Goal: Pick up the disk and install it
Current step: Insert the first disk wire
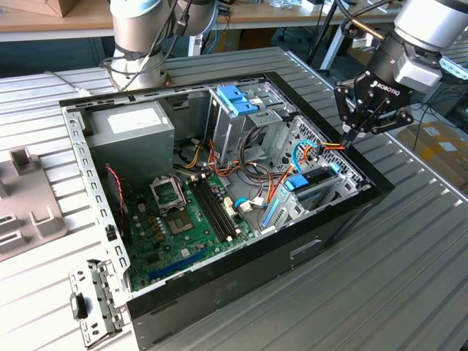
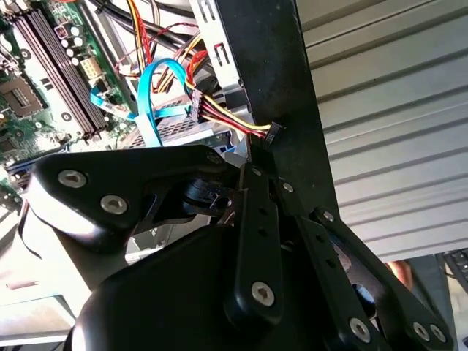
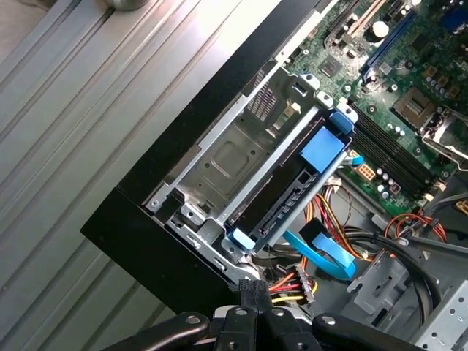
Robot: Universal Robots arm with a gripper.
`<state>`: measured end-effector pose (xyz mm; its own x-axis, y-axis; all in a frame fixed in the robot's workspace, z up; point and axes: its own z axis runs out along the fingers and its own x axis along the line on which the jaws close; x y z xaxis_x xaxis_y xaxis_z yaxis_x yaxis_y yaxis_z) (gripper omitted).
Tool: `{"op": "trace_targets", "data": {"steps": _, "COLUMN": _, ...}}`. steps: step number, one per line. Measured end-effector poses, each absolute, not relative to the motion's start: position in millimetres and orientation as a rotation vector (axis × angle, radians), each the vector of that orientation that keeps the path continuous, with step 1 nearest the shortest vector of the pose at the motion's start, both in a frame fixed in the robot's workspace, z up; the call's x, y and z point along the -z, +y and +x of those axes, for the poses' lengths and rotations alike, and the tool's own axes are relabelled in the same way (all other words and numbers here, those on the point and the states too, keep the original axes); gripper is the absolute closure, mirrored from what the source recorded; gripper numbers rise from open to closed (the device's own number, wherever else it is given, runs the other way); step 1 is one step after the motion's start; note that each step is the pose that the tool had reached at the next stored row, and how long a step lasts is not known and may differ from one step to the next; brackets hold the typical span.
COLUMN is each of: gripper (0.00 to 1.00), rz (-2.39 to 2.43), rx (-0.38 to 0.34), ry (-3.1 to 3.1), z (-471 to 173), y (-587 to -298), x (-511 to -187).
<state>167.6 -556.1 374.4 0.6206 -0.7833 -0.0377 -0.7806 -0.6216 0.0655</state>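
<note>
Pincer (image 1: 353, 136) fingers are seen closed together at the case's (image 1: 241, 281) right rim, pinching a bundle of coloured wires (image 1: 330, 146). One disk (image 3: 281, 201) is counted, seated in its bay. It is judged stiff, fairly heavy, fragile, best gripped by its blue rails.

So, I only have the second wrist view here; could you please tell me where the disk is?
Observer: In the first wrist view the disk sits in the metal bay against the black case wall.
Operator: Thanks. Is the tool on it?
Observer: No. In the exterior view the tool hangs at the case rim by the coloured cable, apart from the disk.
Operator: Is anything lying outside the case?
Observer: Yes, a loose metal bracket lies on the table at the exterior view's left.
</note>
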Motion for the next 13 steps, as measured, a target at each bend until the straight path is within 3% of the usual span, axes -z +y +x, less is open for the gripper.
{"op": "trace_targets", "data": {"steps": 4, "gripper": 0.89, "rz": 2.790, "rx": 0.097, "ry": -1.345, "z": 167.6, "y": -556.1, "x": -374.5}}
{"op": "trace_targets", "data": {"steps": 6, "gripper": 0.83, "rz": 2.790, "rx": 0.097, "ry": -1.344, "z": 167.6, "y": -556.1, "x": -374.4}}
{"op": "trace_targets", "data": {"steps": 9, "gripper": 0.64, "rz": 2.791, "rx": 0.097, "ry": -1.343, "z": 167.6, "y": -556.1, "x": -374.5}}
{"op": "trace_targets", "data": {"steps": 11, "gripper": 0.64, "rz": 2.791, "rx": 0.097, "ry": -1.342, "z": 167.6, "y": -556.1, "x": -374.4}}
{"op": "trace_targets", "data": {"steps": 12, "gripper": 0.58, "rz": 2.791, "rx": 0.097, "ry": -1.342, "z": 167.6, "y": -556.1, "x": -374.4}}
{"op": "trace_targets", "data": {"steps": 13, "gripper": 0.58, "rz": 2.792, "rx": 0.097, "ry": -1.341, "z": 168.9, "y": -556.1, "x": -373.9}}
